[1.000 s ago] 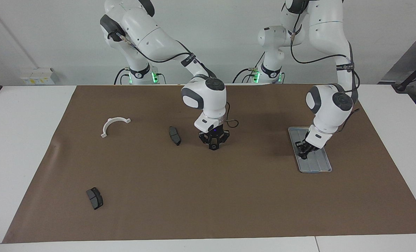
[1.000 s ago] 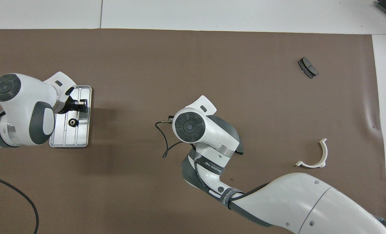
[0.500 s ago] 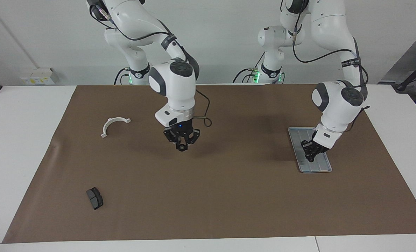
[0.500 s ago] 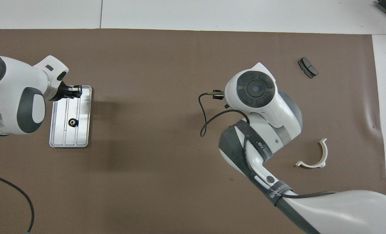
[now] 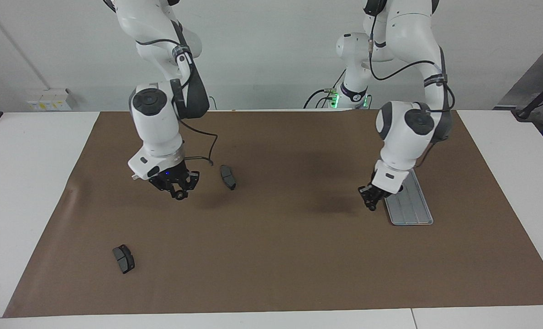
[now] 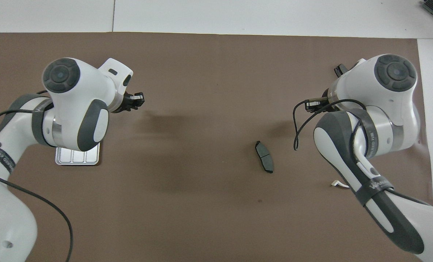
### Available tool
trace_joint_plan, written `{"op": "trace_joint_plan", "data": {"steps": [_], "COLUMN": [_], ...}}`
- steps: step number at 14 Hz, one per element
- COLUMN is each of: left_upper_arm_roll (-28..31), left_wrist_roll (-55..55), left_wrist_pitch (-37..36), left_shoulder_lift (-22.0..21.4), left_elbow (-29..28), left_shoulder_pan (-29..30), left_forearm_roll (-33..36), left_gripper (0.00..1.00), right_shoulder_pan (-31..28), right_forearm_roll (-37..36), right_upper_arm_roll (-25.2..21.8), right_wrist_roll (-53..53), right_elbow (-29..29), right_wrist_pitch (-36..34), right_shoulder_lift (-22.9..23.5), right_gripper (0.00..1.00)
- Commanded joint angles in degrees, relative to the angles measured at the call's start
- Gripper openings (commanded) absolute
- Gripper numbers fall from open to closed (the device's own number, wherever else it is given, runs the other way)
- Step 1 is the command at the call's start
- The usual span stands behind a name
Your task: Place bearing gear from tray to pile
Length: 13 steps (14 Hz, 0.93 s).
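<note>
Nearest the robots, one dark brake pad (image 5: 228, 177) lies on the brown mat (image 5: 271, 256) covering the counter (image 5: 24, 183). Beside it, toward the right arm's end, the right gripper (image 5: 178, 194) hangs over the mat, its jaws pinching a small dark bearing gear (image 5: 179, 196). The left gripper (image 5: 371, 202) hovers low over the mat just beside the silver tray (image 5: 410, 208) – we cannot tell how its jaws stand. Farthest out lies a second brake pad (image 5: 123, 258).
</note>
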Motion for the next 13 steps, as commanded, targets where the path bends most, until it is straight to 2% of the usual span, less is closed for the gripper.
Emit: {"op": "trace_joint_plan", "data": {"steps": [1,3,5,8,9,10,13], "left_upper_arm_roll": [1.1,1.1,1.1,1.0,1.0,1.0,1.0], "left_wrist_roll": [-5.7,-9.0,-12.1,-12.5,-12.5,-12.5,-12.6], "left_wrist_pitch": [-1.2,0.1,2.9,4.8,5.0,5.7,6.8], "left_shoulder_lift": [0.6,1.1,3.0,4.6,4.6,4.6,5.1], "left_elbow": [1.2,1.1,0.9,0.8,0.6,0.2,0.2], "left_shoulder_pan": [-6.7,-12.0,-16.3,-18.6,-19.1,-19.5,-20.7], "left_forearm_roll": [0.6,0.6,0.6,0.6,0.7,0.6,0.6], "left_gripper": [0.00,0.00,0.00,0.00,0.04,0.14,0.64], "right_shoulder_pan": [-0.1,-0.2,-0.2,-0.3,-0.3,-0.3,-0.4], "right_forearm_roll": [4.7,8.4,9.0,9.1,9.1,9.2,9.2], "right_upper_arm_roll": [-6.0,-8.5,-9.1,-9.2,-9.2,-9.2,-9.2], "right_wrist_roll": [-12.7,-18.0,-18.5,-18.6,-18.6,-18.6,-18.6], "right_elbow": [-7.6,-10.1,-10.1,-10.7,-11.2,-11.8,-13.0], "right_wrist_pitch": [6.5,10.0,10.5,14.7,15.5,15.9,18.0], "right_shoulder_lift": [-2.3,-1.7,-0.6,1.0,1.2,1.3,2.1], "right_gripper": [0.00,0.00,0.00,0.00,0.00,0.00,0.00]}}
